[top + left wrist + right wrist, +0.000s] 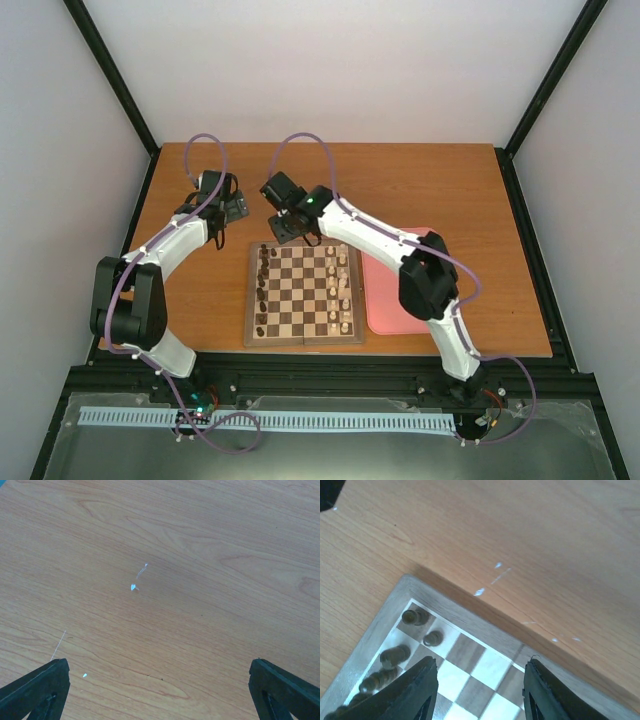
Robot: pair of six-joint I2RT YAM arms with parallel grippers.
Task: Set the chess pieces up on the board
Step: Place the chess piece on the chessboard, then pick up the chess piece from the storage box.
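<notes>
Open, empty right jaws poise over the board (379, 626) by its corner pieces (433, 638), likely having just released one; left jaws gape empty above the bench (200, 555), out of the way.

A wood-grain table (420, 180) is seen, with 2 things laid directly on it. The board (305, 340) is placed with 1 far corner beneath the right gripper (480, 680). A pink tray (385, 305) is set just beside the board, on the side away from that gripper. Small white flecks (133, 587) are scattered on bare wood ahead of the left gripper (160, 690).

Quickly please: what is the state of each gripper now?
Left gripper: open, holding nothing.
Right gripper: open, empty, above the square wooden chessboard.
</notes>
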